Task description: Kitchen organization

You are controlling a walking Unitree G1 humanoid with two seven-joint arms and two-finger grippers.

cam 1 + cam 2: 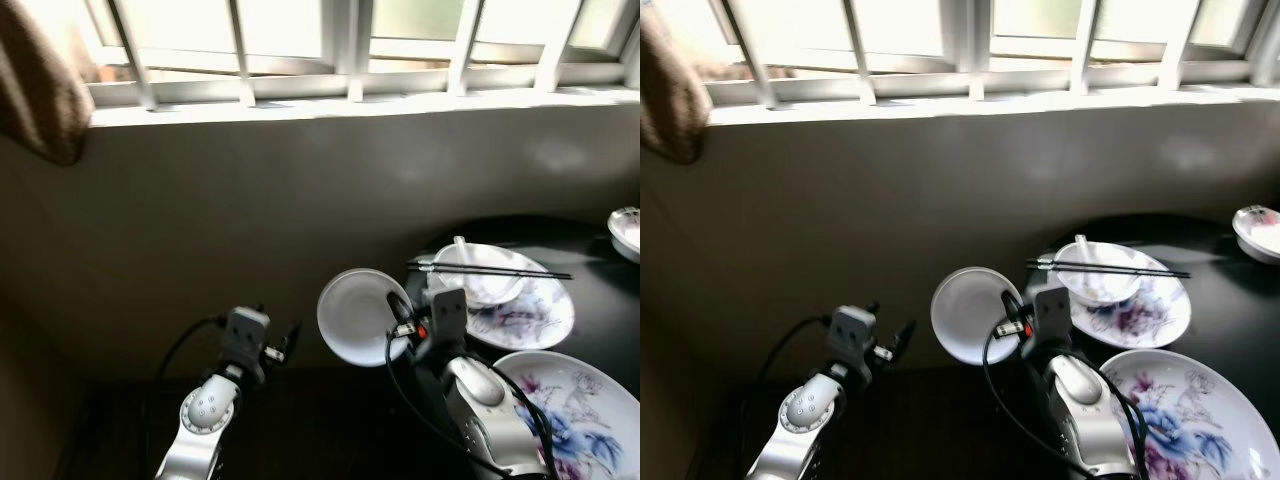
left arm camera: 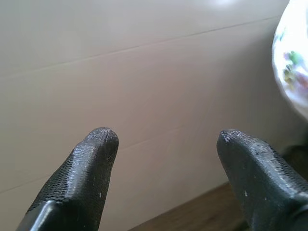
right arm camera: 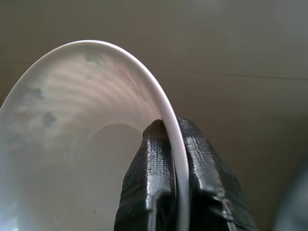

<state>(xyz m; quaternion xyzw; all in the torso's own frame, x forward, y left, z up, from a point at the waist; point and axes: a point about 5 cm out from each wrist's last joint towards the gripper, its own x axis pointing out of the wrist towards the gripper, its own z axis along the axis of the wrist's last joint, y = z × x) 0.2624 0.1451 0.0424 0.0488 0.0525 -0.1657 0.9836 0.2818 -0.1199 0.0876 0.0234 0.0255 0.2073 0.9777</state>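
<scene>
White bowl [image 1: 362, 316] pinched by its rim between fingers [image 3: 192, 159] of right gripper [image 1: 402, 322], one finger inside and one outside, tilted on edge so the hollow faces sideways; carried clear of the desk [image 1: 600, 300], probably to keep it off the stacked ware. Beyond those fingers to the right: flowered plate [image 1: 545, 310] bearing a small bowl [image 1: 490, 275] with black chopsticks [image 1: 490, 268] laid across, then a larger flowered plate [image 1: 580, 410]. Left gripper [image 2: 163, 144] spread wide and empty, facing the wall [image 1: 250, 200], held ready
</scene>
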